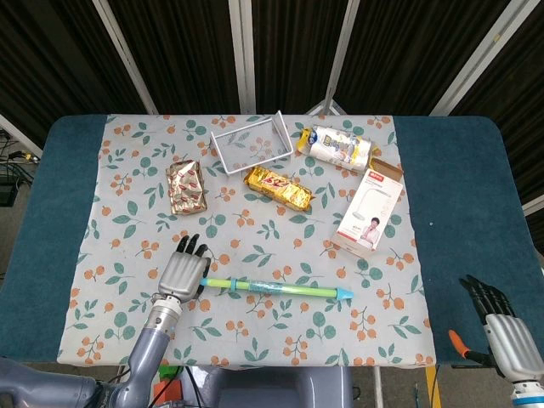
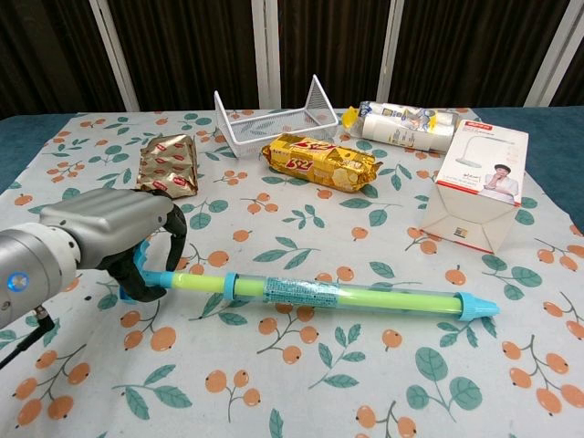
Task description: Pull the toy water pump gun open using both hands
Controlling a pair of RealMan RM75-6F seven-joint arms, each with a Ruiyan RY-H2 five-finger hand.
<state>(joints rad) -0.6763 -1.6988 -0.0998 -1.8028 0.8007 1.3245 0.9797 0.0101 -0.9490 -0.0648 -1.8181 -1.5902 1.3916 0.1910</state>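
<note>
Toy water pump gun [image 2: 319,294]: long slim tube, translucent yellow-green barrel, light-blue collar near the handle end, patterned label band about mid-length, blue cone nozzle [image 2: 478,307] at the 3 o'clock end. Lies on the near part of the floral tablecloth [image 1: 255,327], toward 6 o'clock from the table's middle, running roughly 9 to 3 o'clock, nozzle end slightly nearer the camera in the chest view. Left hand [image 2: 109,237] wrapped around the blue handle end at 9 o'clock, fingers [image 2: 173,239] curled over and under it, gripping it. Right hand [image 1: 501,327] well apart at 4 o'clock, off the blue table edge [image 1: 467,195], seen only in the head view, fingers extended side by side, nothing in them; its black thumb, orange at the tip, held out to the side. Toward 12 o'clock of the gun, well apart: gold biscuit pack [image 2: 319,161]; behind that, white wire rack [image 2: 278,117]. At 10 o'clock, shiny gold-and-red foil snack pack [image 2: 168,164]. At 1 o'clock, roll-shaped white packet with yellow end [image 2: 401,125], and at 2 o'clock a white carton picturing a desk lamp and a person [image 2: 479,185], the closest neighbour to the nozzle yet still apart from it. Nothing lying across the barrel between handle and nozzle.
</note>
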